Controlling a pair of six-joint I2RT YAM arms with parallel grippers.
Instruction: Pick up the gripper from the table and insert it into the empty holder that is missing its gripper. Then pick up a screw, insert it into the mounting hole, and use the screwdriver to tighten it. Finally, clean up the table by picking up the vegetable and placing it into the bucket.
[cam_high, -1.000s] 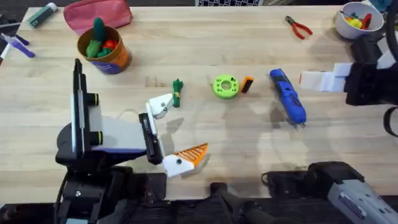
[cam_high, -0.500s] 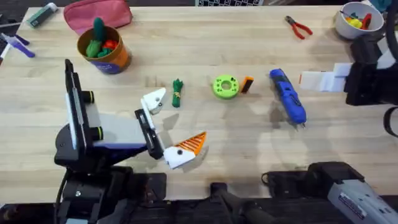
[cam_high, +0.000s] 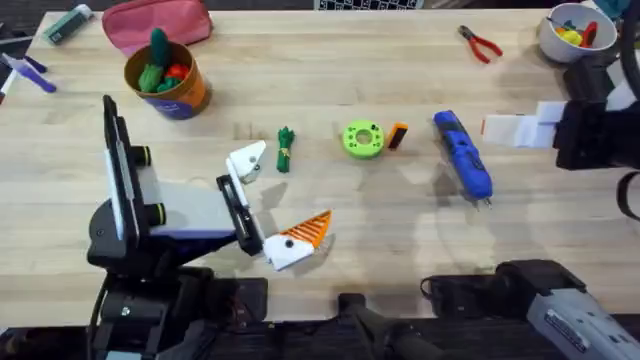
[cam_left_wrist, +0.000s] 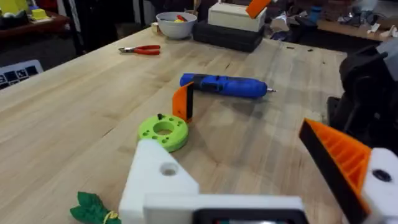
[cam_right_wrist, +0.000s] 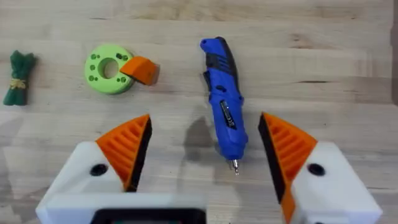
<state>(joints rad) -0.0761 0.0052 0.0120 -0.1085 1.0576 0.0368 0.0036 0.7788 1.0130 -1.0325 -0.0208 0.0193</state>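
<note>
The loose orange gripper (cam_high: 398, 135) leans against a lime-green disc (cam_high: 362, 139) mid-table, and the left wrist view also shows this gripper (cam_left_wrist: 183, 101). My left gripper (cam_high: 288, 190) is open. One of its fingers is the bare white holder (cam_high: 247, 160), the other carries an orange pad. The leafy vegetable (cam_high: 285, 150) lies just beyond the holder. The blue screwdriver (cam_high: 462, 155) lies right of the disc, under my open right gripper (cam_right_wrist: 205, 149), whose orange pads stand either side of this screwdriver (cam_right_wrist: 222, 99). The orange bucket (cam_high: 167, 78) stands far left with toys inside.
Red pliers (cam_high: 480, 43) and a white bowl (cam_high: 570, 30) sit at the far right. A pink pouch (cam_high: 158, 22) lies behind the bucket, with a marker (cam_high: 70, 22) and pens (cam_high: 25, 70) at the far left edge.
A second ago my left arm turned slightly, carrying its two fingers a little toward the far side; it has held still since. The right arm and the table's objects have not moved.
</note>
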